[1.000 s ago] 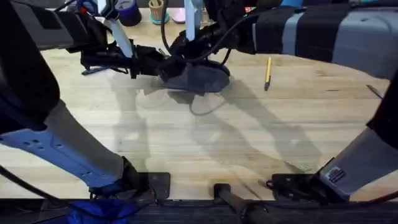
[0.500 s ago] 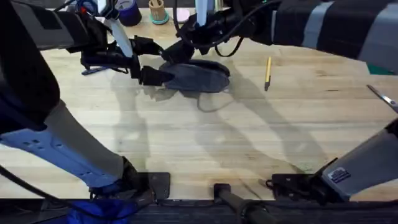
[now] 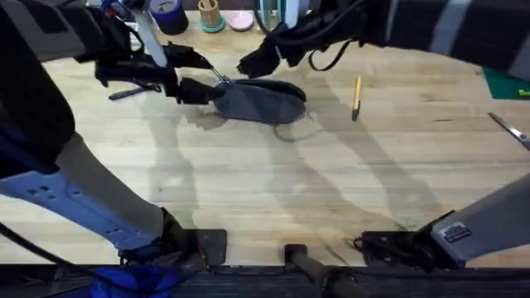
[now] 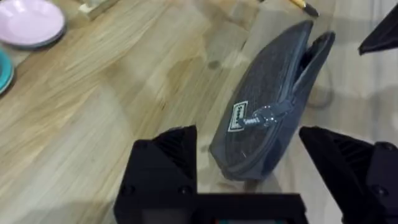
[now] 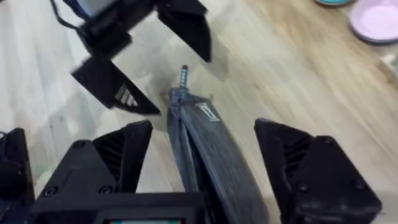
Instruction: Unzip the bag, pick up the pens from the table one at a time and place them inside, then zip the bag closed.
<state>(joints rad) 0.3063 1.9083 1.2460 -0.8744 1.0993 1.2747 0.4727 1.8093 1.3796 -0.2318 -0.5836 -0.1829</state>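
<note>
Currently bag [image 3: 258,100] lies on table [image 3: 273,190], zip parted. Both grippers, left [image 3: 195,73] and right [image 5: 205,163], spread wide, holding nothing. Advice: pin pull-tab end, draw zipper [image 4: 266,115] straight, slowly.

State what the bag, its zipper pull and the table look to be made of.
The bag: seemingly woven fabric, matte blue-grey, with a fine heathered weave and soft sagging sides. Its zipper pull: probably metal, given its silvery glints. The table: light wood, smooth finish, with visible grain and plank seams; solid or veneer cannot be told.
</note>
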